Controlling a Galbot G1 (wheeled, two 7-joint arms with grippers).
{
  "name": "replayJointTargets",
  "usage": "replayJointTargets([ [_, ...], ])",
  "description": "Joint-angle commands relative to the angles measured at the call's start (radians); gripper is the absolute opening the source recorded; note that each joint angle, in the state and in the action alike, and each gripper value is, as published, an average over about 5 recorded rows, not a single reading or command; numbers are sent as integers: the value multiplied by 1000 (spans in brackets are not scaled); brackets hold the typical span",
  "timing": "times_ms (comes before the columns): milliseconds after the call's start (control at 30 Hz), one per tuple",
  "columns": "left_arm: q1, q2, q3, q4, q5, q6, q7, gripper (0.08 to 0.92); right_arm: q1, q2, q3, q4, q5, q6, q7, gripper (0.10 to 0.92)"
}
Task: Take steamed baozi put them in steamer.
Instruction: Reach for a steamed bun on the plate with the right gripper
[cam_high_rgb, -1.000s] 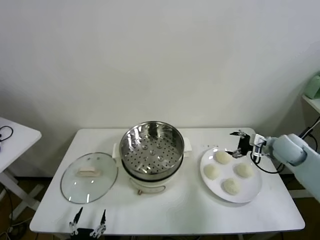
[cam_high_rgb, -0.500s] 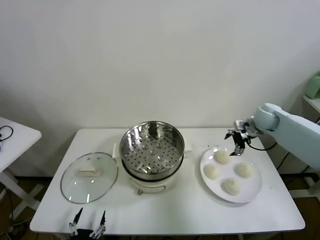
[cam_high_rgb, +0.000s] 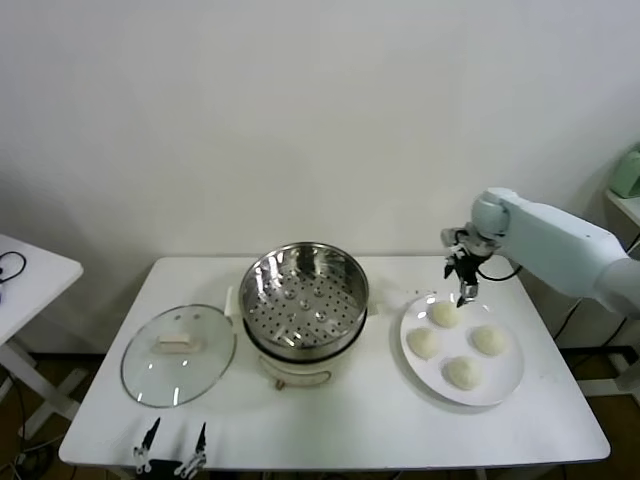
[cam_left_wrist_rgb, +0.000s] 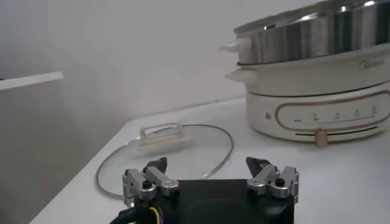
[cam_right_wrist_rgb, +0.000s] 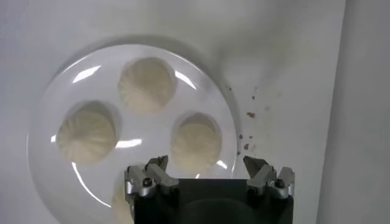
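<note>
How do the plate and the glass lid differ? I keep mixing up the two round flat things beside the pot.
The plate is opaque white and lies on the steamer's right; the glass lid is see-through with a metal rim and lies on its left. The plate carries four baozi; the glass lid carries only its cream handle. The open right claw hangs over the plate; nothing hangs over the glass lid. Both are round and rest flat on the white table.

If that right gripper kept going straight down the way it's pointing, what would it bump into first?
Most likely the rear baozi on the white plate: the right gripper, fingers open, hangs pointing down just above it. Exact depth is hard to judge.
</note>
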Motion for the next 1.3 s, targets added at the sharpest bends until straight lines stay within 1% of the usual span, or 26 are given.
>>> replayJointTargets([
  [33,-1,0,-2,19,6,-3,-1,823,-45,58,20,-97,-15,12,-25,823],
  [500,-4,-5,2,44,40,-15,-8,823,-142,80,156,-160,-79,42,2,823],
  [733,-10,-3,0,48,41,-13,-8,823,-161,85,184,-187,-133,60,11,823],
  [1000,-19,-1,0,61,42,-16,-9,823,-172,107,210,-225,-155,71,21,821],
  [1067,-21,0,-1,63,42,-17,-10,823,-173,113,214,-231,-160,74,24,807],
  [1233,-26,1,-2,66,42,-17,-10,823,-182,116,219,-230,-164,76,24,711],
  [1300,-26,1,-3,66,42,-17,-11,823,-184,116,220,-229,-167,76,24,689],
])
